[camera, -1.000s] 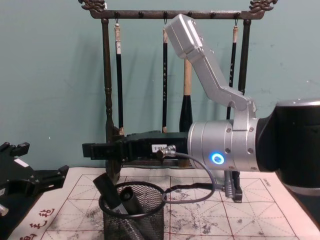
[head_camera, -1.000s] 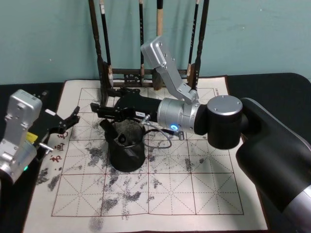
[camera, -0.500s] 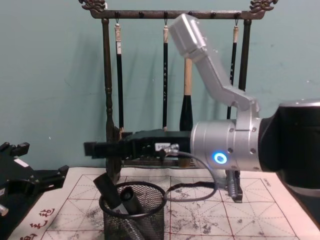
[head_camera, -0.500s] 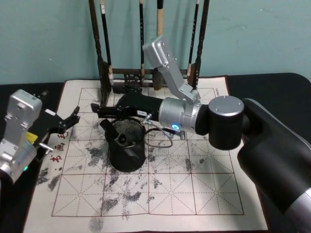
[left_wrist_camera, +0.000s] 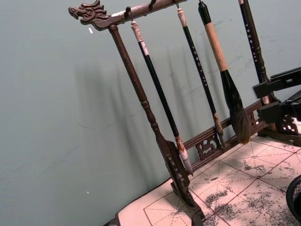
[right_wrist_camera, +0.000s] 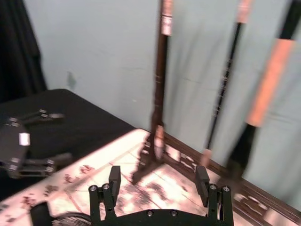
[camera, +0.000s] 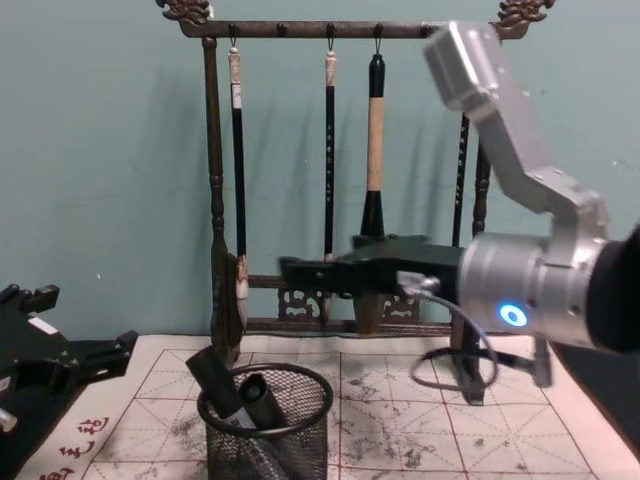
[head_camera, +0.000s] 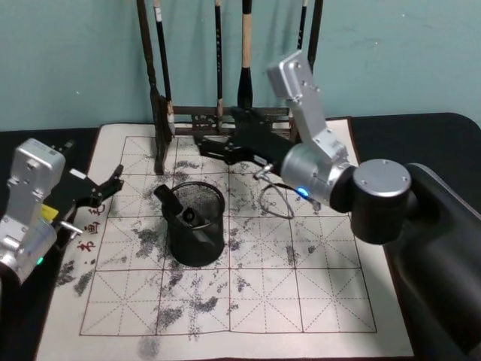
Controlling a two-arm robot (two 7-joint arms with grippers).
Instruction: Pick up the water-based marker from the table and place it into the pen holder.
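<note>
Marker (head_camera: 174, 207) leaning inside pen holder (head_camera: 197, 226) mid-mat | right gripper (head_camera: 207, 145) spread, empty, near rack | left gripper (head_camera: 105, 188) spread, table's left edge

Dark wooden brush rack (camera: 214, 200), four hanging calligraphy brushes (camera: 375, 140), teal wall (camera: 100, 150)

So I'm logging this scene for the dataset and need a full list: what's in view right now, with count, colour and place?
Table: one, dark, under everything.
Mat: one, white with red grid and grey ink stains, on the table.
Pen holder: one, black wire mesh, on the mat's left half.
Markers: two, dark, leaning inside the pen holder.
Brush rack: one, dark wood, at the mat's back edge.
Brushes: four, hanging from the rack.
Left end effector: black, open, at the mat's left edge.
Right end effector: black, open, behind the pen holder, near the rack.
</note>
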